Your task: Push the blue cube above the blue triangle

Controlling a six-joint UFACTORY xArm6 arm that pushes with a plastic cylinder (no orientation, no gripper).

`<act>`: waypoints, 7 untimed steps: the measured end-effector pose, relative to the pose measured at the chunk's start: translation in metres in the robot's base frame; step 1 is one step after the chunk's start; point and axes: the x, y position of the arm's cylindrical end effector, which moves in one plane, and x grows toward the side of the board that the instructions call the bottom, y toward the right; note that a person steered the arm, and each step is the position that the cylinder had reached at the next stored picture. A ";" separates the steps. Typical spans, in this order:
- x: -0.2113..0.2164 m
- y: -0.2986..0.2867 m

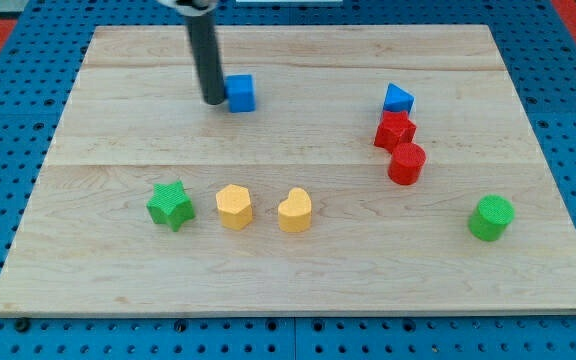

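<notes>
The blue cube (pixel 241 93) sits on the wooden board in the upper left-middle part of the view. My tip (pixel 213 100) stands right against the cube's left side. The blue triangle (pixel 398 98) lies far to the view's right of the cube, at about the same height in the view.
A red star-like block (pixel 395 130) touches the blue triangle from below, with a red cylinder (pixel 407 163) just under it. A green cylinder (pixel 491 217) is at lower right. A green star (pixel 171 205), a yellow hexagon (pixel 234 207) and a yellow heart-like block (pixel 295 210) line the lower left.
</notes>
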 end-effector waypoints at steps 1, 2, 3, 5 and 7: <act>-0.005 0.056; -0.020 0.068; -0.044 0.042; -0.047 0.085; 0.001 0.042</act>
